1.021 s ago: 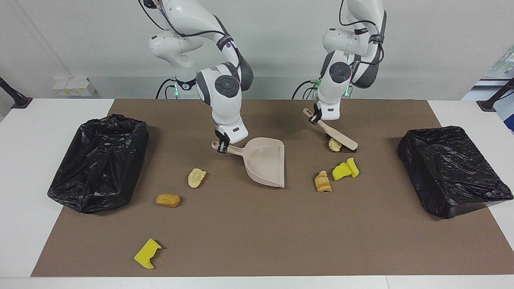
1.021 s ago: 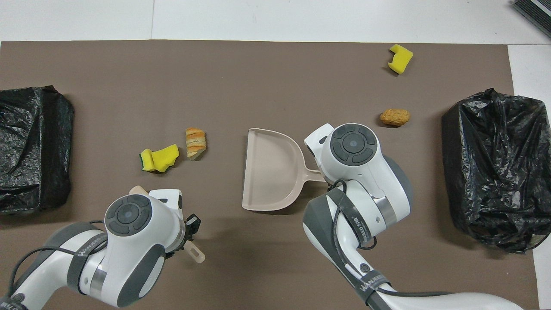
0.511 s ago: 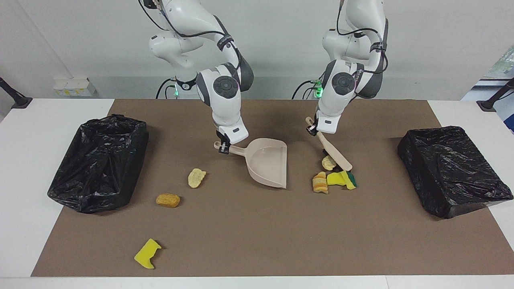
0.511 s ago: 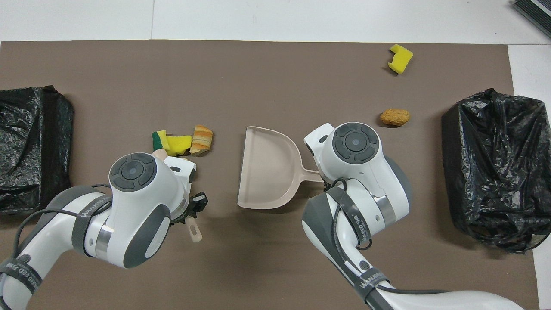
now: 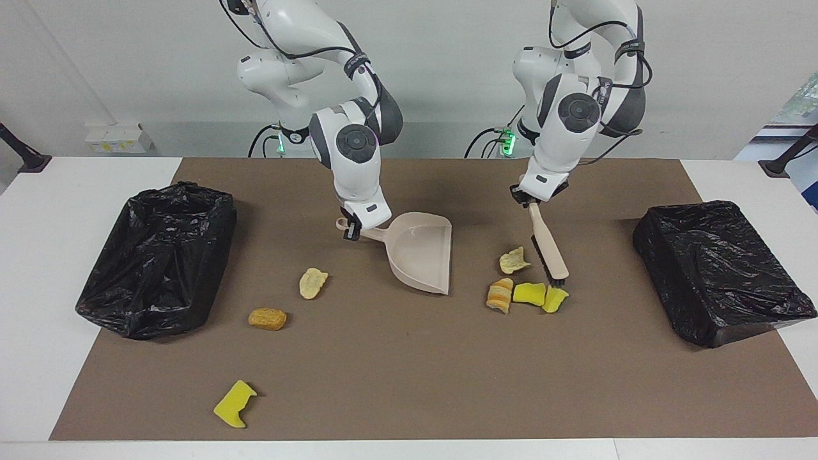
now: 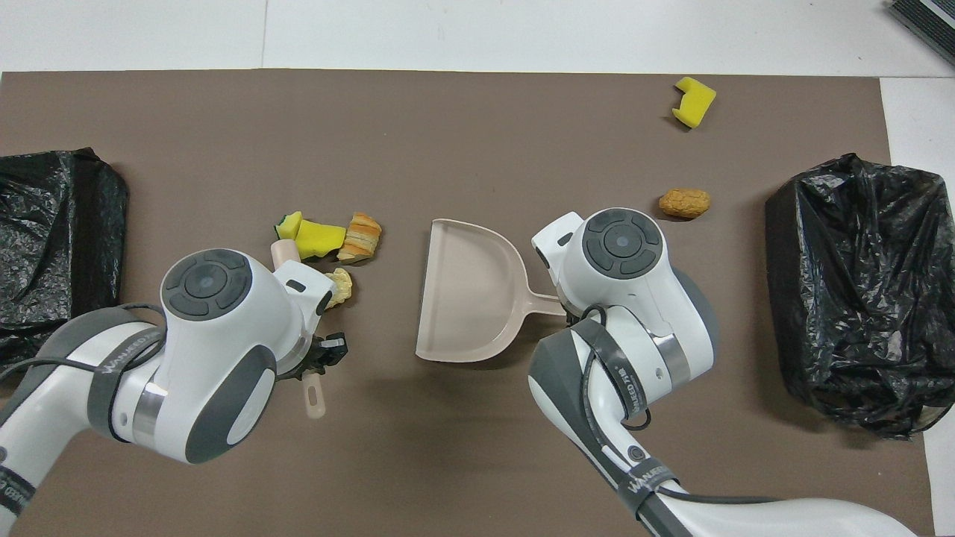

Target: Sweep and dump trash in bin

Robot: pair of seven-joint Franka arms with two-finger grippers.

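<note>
My right gripper [image 5: 351,231] is shut on the handle of the beige dustpan [image 5: 420,252], whose pan rests on the mat with its mouth toward the left arm's end. My left gripper [image 5: 529,199] is shut on the beige brush [image 5: 548,246], its bristles down beside two yellow sponge pieces [image 5: 529,293] and a bread piece [image 5: 499,295]. A pale chip [image 5: 513,259] lies between brush and dustpan. More trash lies toward the right arm's end: another chip [image 5: 312,283], a tan nugget [image 5: 268,318] and a yellow sponge chunk [image 5: 234,404].
Two bins lined with black bags stand on the brown mat [image 5: 409,383], one at the right arm's end [image 5: 156,255] and one at the left arm's end [image 5: 719,268]. In the overhead view the right arm covers the chip near the dustpan [image 6: 466,298].
The left arm swung the brush away from the robots, pushing the sponge pieces and the bread farther out and leaving the chip beside it. The dustpan shifted slightly.
</note>
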